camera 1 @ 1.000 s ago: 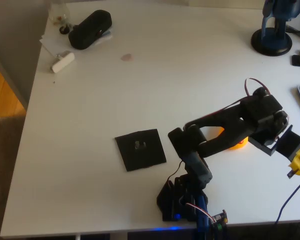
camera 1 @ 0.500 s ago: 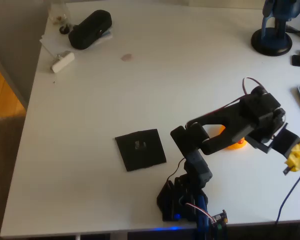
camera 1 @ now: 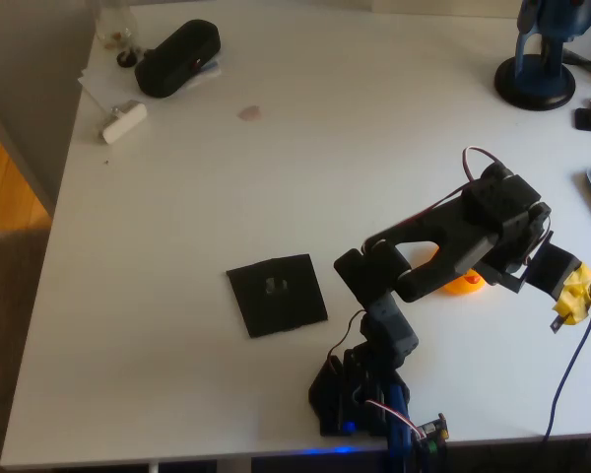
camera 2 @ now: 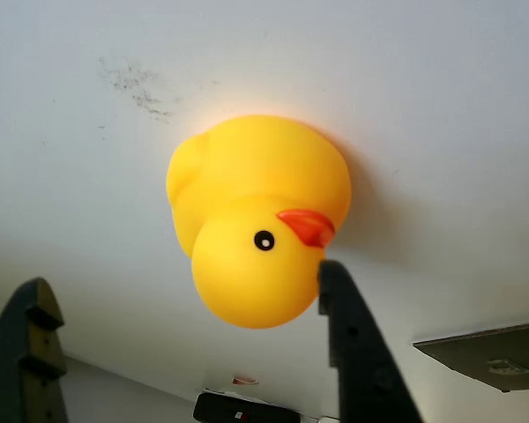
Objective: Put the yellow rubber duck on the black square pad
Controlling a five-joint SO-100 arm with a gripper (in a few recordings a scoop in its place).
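1. Resting on the white tabletop (camera 1: pixel 374 158), the yellow rubber duck (camera 2: pixel 257 218) sits on its own, mostly hidden under the black arm (camera 1: pixel 443 246) in the overhead view, where only an orange-yellow sliver (camera 1: pixel 464 285) shows.
2. The tool (camera 2: pixel 181 352) is spread: in the wrist view its two dark fingers stand well apart at the lower edge, one at the lower left (camera 2: pixel 26 352) and one right of centre (camera 2: pixel 357 352).
3. The right finger's tip lies just beside the duck's head below the orange beak (camera 2: pixel 307 226); contact cannot be confirmed. The left finger is clear of the duck.
4. The duck appears upside down in the wrist view, head toward the camera and body behind it.
5. In the overhead view the wrist camera, wrapped in yellow tape (camera 1: pixel 573 299), shows to the right of the duck.
6. The black square pad (camera 1: pixel 277 295) lies flat on the tabletop, left of the arm and apart from the duck, with a faint grey mark at its centre. One corner of it (camera 2: pixel 485 352) shows at the lower right of the wrist view.
7. A black oblong case (camera 1: pixel 177 57) lies at the far left of the tabletop, with a small white object (camera 1: pixel 124 121) near it.
8. A blue stand (camera 1: pixel 540 69) occupies the far right corner.
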